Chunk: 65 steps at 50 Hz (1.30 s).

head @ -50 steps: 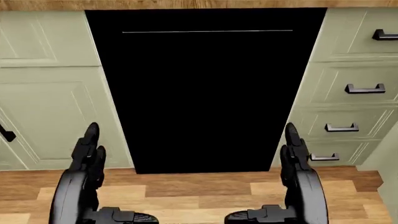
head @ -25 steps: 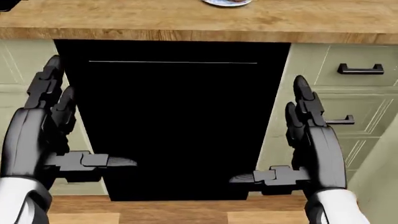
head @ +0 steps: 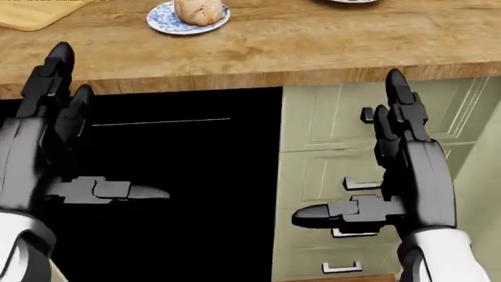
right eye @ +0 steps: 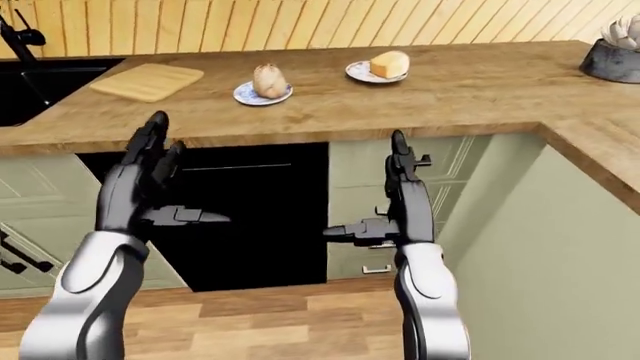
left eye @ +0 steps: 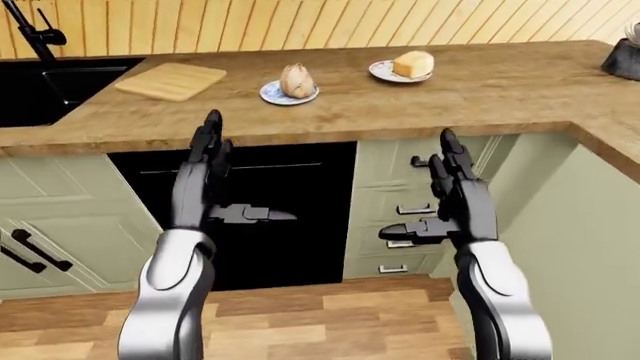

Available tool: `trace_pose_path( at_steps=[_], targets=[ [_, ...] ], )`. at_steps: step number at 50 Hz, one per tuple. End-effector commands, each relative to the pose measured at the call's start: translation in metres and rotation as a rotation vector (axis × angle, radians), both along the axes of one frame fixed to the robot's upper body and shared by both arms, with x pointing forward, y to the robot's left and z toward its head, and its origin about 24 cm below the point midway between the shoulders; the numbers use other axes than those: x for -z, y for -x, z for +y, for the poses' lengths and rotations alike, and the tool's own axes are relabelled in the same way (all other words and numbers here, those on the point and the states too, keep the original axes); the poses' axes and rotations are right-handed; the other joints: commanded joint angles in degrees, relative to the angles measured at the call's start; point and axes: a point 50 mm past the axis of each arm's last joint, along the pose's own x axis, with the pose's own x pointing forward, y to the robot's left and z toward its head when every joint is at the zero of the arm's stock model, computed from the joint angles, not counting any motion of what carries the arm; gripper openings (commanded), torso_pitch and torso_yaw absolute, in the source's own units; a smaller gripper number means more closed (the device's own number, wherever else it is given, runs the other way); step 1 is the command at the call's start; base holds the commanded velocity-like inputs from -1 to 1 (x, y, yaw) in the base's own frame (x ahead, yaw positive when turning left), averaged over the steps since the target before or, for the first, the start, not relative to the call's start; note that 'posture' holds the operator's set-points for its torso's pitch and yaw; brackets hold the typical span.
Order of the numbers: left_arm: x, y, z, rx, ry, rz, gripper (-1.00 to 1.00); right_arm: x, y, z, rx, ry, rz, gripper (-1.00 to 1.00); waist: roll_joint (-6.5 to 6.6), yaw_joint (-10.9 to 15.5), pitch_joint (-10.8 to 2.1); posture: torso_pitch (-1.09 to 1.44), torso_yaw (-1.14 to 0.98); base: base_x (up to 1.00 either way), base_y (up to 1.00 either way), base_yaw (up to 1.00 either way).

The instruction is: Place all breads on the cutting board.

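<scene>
A wooden cutting board lies on the counter at the upper left, beside the sink. A brown bread roll sits on a blue-patterned plate to the right of the board. A yellow bread piece sits on a second plate further right. My left hand and right hand are both open and empty. They are held up below the counter edge, fingers pointing up, well short of the breads. In the head view only the roll shows.
A black sink with a dark faucet is at the far left. A black appliance door and green drawers are under the counter. The counter turns down the right side, where a dark bowl stands.
The camera has moved up and the whole picture has shifted: the countertop, a plate and the roll have come into view. Both hands have risen with it and stay open.
</scene>
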Motion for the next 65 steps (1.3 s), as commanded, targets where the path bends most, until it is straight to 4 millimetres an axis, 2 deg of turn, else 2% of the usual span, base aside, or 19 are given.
trace_pose_path(
  at_steps=[1,6,10,14,15,16,17,24,27,37,40,42,43,45,51,55,56,59,65],
  targets=[
    [-0.006,0.001,0.001,0.004,-0.007,-0.035,1.0,-0.009,0.001,0.002,-0.003,0.002,-0.044,1.0,-1.06,0.35,-0.85,0.0,0.0,0.14,0.0,0.0],
    [-0.01,0.002,0.002,0.003,-0.009,-0.042,1.0,-0.015,0.003,0.004,-0.003,0.005,-0.059,1.0,0.59,-1.03,-1.62,0.0,0.0,0.16,0.0,0.0],
    [-0.012,0.004,0.002,0.003,-0.008,-0.046,1.0,-0.019,0.004,0.003,-0.003,0.007,-0.07,1.0,2.85,-1.28,-0.46,0.0,0.0,0.25,0.0,0.0],
    [-0.016,0.005,0.003,0.005,-0.003,-0.053,1.0,-0.024,0.007,0.003,-0.004,0.003,-0.08,1.0,7.03,-1.66,-1.37,0.0,0.0,0.25,0.0,0.0],
    [-0.014,0.006,0.002,0.007,-0.001,-0.052,1.0,-0.026,0.008,0.003,-0.01,-0.017,-0.082,1.0,8.81,-1.79,-3.11,0.0,0.0,0.26,0.0,0.0],
    [-0.014,0.007,0.001,0.01,-0.001,-0.05,1.0,-0.027,0.008,0.001,-0.008,-0.02,-0.083,1.0,6.37,-0.7,-1.27,0.0,0.0,0.27,0.0,0.0],
    [-0.015,0.006,0.002,0.008,0.0,-0.052,1.0,-0.028,0.009,0.001,-0.008,-0.018,-0.085,1.0,7.32,-1.0,-0.63,0.0,0.0,0.26,0.0,0.0],
    [-0.027,0.009,0.005,0.003,-0.003,-0.072,1.0,-0.038,0.012,-0.002,-0.003,-0.023,-0.102,1.0,3.22,0.43,-0.57,0.0,0.0,0.26,-0.02,0.0],
    [-0.031,0.01,0.004,0.003,-0.005,-0.078,1.0,-0.04,0.012,-0.002,-0.003,-0.021,-0.107,1.0,-0.67,0.63,-1.64,0.0,0.0,0.26,-0.06,0.0],
    [-0.039,0.011,0.008,-0.007,-0.013,-0.089,1.0,-0.045,0.009,0.0,-0.006,-0.014,-0.112,1.0,2.09,-0.73,-0.25,0.0,0.0,0.26,-0.04,0.0],
    [-0.04,0.013,0.01,-0.009,-0.011,-0.093,1.0,-0.047,0.009,0.001,-0.008,-0.015,-0.116,1.0,4.44,-1.2,-0.5,0.0,0.0,0.26,0.0,0.0],
    [-0.041,0.016,0.011,-0.01,-0.007,-0.099,1.0,-0.048,0.01,0.002,-0.009,-0.013,-0.12,1.0,7.62,-1.39,-1.68,0.0,0.0,0.25,0.0,0.0],
    [-0.043,0.018,0.012,-0.013,-0.006,-0.102,1.0,-0.049,0.01,0.002,-0.008,-0.012,-0.122,1.0,6.06,-0.95,-1.51,0.0,0.0,0.25,0.0,0.0],
    [-0.045,0.018,0.013,-0.015,-0.005,-0.106,1.0,-0.05,0.011,0.002,-0.008,-0.011,-0.127,1.0,6.79,-0.69,-0.59,0.0,0.0,0.26,0.0,0.0],
    [-0.048,0.023,0.014,-0.015,-0.01,-0.113,1.0,-0.057,0.016,0.003,-0.013,-0.01,-0.146,1.0,4.21,0.12,-0.63,0.0,0.0,0.22,0.0,0.0],
    [-0.049,0.024,0.013,-0.013,-0.015,-0.113,1.0,-0.055,0.015,0.001,-0.008,-0.018,-0.14,1.0,-0.48,0.1,-1.98,0.0,0.0,0.07,-0.03,0.0],
    [-0.048,0.024,0.013,-0.012,-0.015,-0.113,1.0,-0.056,0.015,0.001,-0.008,-0.018,-0.141,1.0,1.3,-0.06,-2.29,0.0,0.0,0.06,-0.14,0.0],
    [-0.049,0.024,0.013,-0.012,-0.016,-0.114,1.0,-0.056,0.015,0.001,-0.006,-0.019,-0.142,1.0,0.92,-0.78,-1.17,0.0,0.0,0.07,-0.15,0.0],
    [-0.052,0.026,0.015,-0.016,-0.018,-0.123,1.0,-0.059,0.016,0.002,-0.011,-0.018,-0.147,1.0,4.95,-0.85,-0.26,0.0,0.0,0.07,-0.14,0.0]
  ],
)
